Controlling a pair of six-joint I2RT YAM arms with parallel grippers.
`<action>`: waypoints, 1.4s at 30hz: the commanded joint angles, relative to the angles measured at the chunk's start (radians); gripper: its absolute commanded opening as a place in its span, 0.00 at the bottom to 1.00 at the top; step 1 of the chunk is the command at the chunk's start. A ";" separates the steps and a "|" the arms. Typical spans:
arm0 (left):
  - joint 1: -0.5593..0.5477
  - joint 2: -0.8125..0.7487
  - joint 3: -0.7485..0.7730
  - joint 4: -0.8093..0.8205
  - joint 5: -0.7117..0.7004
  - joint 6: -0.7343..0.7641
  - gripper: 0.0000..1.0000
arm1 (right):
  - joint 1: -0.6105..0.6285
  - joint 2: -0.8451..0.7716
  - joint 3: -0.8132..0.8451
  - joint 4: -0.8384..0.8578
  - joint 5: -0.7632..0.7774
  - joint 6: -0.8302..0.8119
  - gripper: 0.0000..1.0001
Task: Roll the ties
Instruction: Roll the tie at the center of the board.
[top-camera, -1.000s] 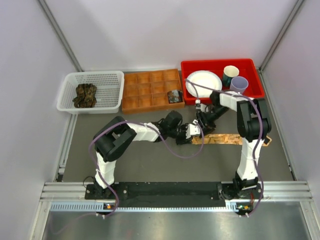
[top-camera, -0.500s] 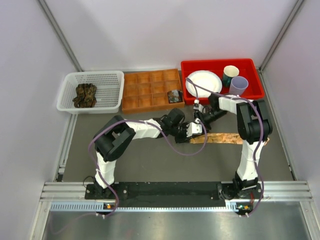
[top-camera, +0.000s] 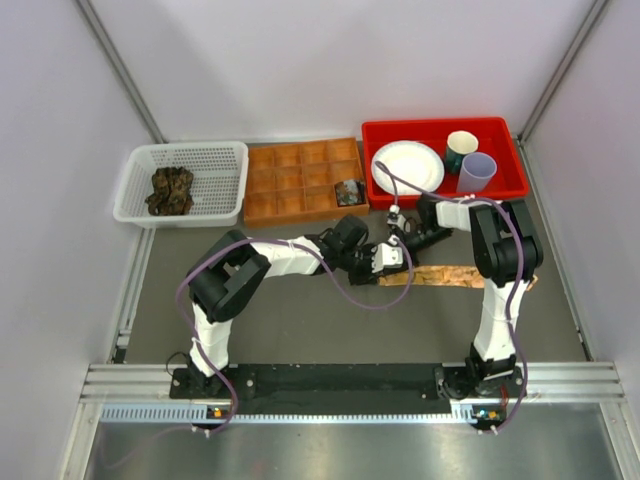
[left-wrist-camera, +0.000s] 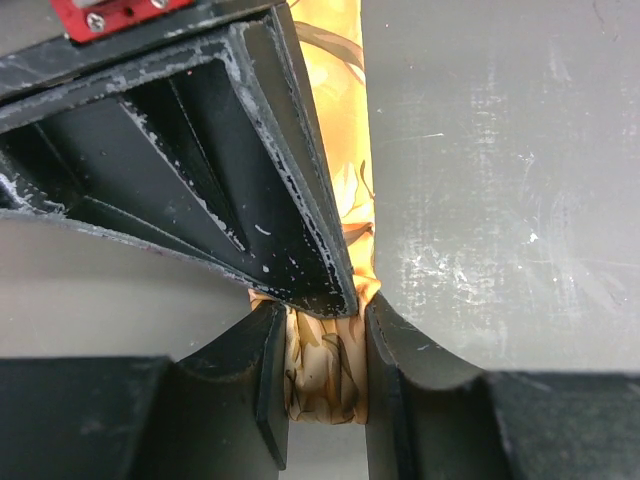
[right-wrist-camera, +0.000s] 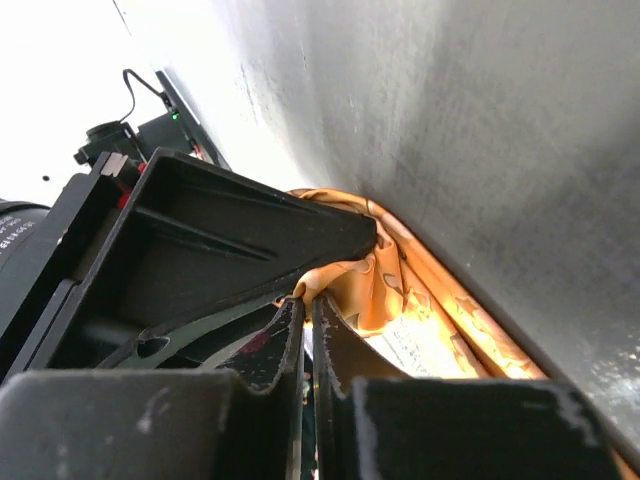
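The tan-orange tie (top-camera: 460, 276) lies flat across the table's middle right, with its left end bunched into a small roll. My left gripper (top-camera: 388, 262) is shut on that rolled end, seen between the jaws in the left wrist view (left-wrist-camera: 322, 335). My right gripper (top-camera: 398, 243) reaches in from behind and pinches a fold of the same end (right-wrist-camera: 308, 303), close against the left fingers. The tie's strip (right-wrist-camera: 420, 300) runs away to the right. Dark green-brown ties (top-camera: 171, 190) lie heaped in the white basket (top-camera: 225, 160). One dark rolled tie (top-camera: 349, 192) sits in the brown compartment tray (top-camera: 290, 180).
A red bin (top-camera: 500, 130) at the back right holds a white plate (top-camera: 407, 165) and two cups (top-camera: 462, 148). The basket and tray line the back edge. White walls enclose the table on both sides.
Both grippers have stayed on the tie's left end. The right gripper and forearm have shifted slightly to the left, and the left gripper has nudged a little with it.
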 joint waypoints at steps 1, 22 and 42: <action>0.000 0.055 -0.022 -0.122 -0.021 -0.010 0.17 | 0.017 0.023 -0.005 0.117 0.029 0.009 0.00; 0.090 0.052 -0.272 0.722 0.221 -0.340 0.68 | -0.045 0.016 0.002 0.005 0.468 -0.023 0.00; 0.026 0.080 -0.070 0.080 0.026 -0.067 0.15 | -0.077 -0.026 0.131 -0.174 0.317 -0.143 0.20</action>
